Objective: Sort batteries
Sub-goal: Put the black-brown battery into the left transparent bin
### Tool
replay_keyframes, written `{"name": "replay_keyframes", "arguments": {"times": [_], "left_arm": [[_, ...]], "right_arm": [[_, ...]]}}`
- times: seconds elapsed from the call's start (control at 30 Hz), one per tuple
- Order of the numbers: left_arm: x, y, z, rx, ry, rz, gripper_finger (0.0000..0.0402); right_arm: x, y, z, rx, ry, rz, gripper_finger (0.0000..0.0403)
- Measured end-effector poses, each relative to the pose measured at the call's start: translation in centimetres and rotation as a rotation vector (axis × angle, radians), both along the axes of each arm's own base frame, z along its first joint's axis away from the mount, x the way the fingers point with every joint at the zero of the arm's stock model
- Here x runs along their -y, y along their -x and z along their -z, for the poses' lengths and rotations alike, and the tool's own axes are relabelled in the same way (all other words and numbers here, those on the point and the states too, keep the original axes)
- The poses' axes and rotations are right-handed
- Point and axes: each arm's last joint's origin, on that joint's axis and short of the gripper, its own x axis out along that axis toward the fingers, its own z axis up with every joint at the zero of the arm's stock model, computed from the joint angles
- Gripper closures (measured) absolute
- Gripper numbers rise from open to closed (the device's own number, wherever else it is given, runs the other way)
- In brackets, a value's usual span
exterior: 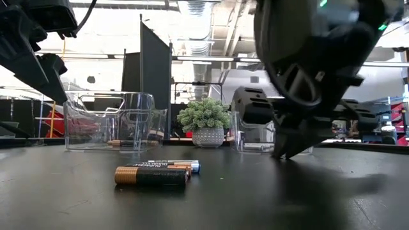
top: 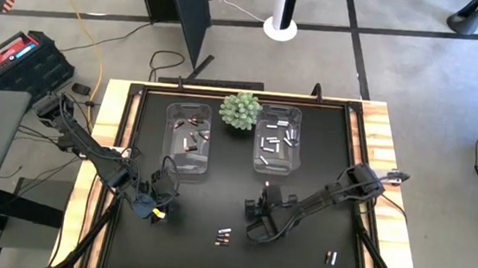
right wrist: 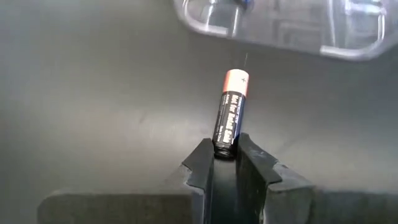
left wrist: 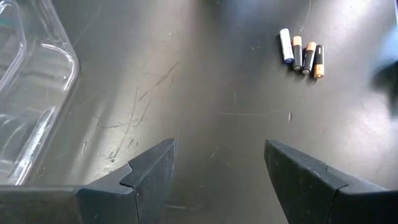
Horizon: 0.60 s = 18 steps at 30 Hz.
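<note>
High view: both clear bins [top: 188, 138] already hold batteries, yet a loose cluster [top: 223, 235] and a stray pair [top: 330, 257] lie unsorted on the table [top: 216, 201]. The right gripper [right wrist: 226, 157] pinches a dark copper-tipped battery [right wrist: 230, 115] — just short of the bins. The left gripper [left wrist: 217, 165] hangs open, empty. Bin counts — unreadable.

Readable markings: a small plus sign on the copper end of the black battery [right wrist: 230, 115] in the right wrist view; the white lettering along its body, and gold lettering on the front battery [exterior: 152, 175], stay illegible.
</note>
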Motion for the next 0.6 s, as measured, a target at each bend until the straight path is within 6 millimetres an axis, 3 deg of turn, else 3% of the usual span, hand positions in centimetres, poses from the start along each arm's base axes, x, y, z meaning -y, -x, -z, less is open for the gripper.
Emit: {"name": "replay_keyframes", "arguments": {"times": [0.2,0.6], "left_arm": [[0.0,0.0,0.0,0.000,0.001,0.000,0.0156],[0.0,0.0,0.0,0.004,0.005,-0.002,0.0156]], "right_arm": [[-2.0,0.1,-0.9,-0.017,-0.048,-0.067,0.0331],[-5.5,-1.6,-2.7,-0.029,-0.022,-0.483,0.0331]]}}
